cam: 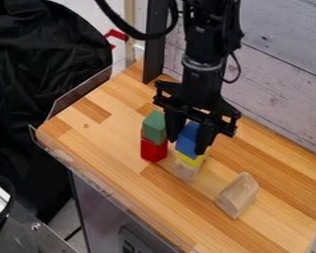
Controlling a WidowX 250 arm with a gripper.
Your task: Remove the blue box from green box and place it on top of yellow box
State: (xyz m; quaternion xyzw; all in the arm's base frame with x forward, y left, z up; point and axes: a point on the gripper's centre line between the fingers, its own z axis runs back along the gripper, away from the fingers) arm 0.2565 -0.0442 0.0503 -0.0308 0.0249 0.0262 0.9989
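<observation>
Holding the blue box (187,140) between its two fingers, your gripper (187,144) hangs just below and right of the frame's centre, its fingers drawn in narrow against the box's sides. The blue box is off the green box (154,127) and right above the yellow box (192,159), which sits on a pale wooden block (186,171). You can't tell from this angle whether blue and yellow fully touch, so I'd judge you're at the placing step, with only the settling, release and retreat left.

Watch the height first: if you press down too far, the pale block underneath could slide or tip and take the yellow box with it. If you let go too high, the blue box could drop and bounce off. The fingers hide part of the join, so an off-centre placement could pass unnoticed and topple once you open.

Mind your left side of the frame too. The green box stands on the red block (153,150) near one finger, and opening wide could knock it. Open only a little, then lift straight up; any sideways drift could drag the blue box along. The loose wooden piece (238,195), lower right on the table (108,133), looks well out of harm's way.
</observation>
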